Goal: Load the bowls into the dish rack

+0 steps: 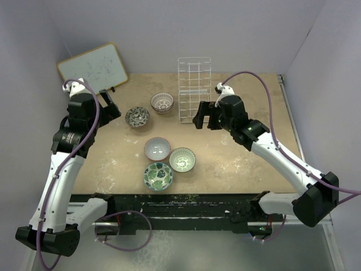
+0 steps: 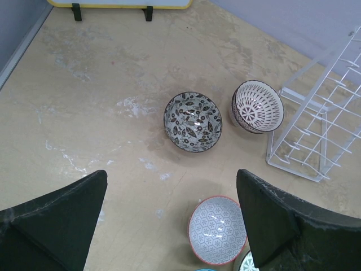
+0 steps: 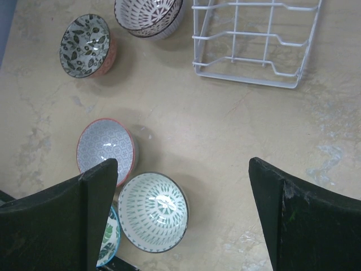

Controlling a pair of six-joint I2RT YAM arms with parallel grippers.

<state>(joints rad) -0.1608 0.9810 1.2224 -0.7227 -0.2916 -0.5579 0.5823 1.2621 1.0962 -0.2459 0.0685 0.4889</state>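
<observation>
Starting the first pick: my right end effector and left end effector both hang released, empty. All five bowls sit on the tabletop, none in the wire dish rack. Next I'd lower onto the lattice bowl at its rim, just beside the rack.

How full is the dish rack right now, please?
Empty: the dish rack has bare wires in every view, and all five bowls sit on the table.
</observation>
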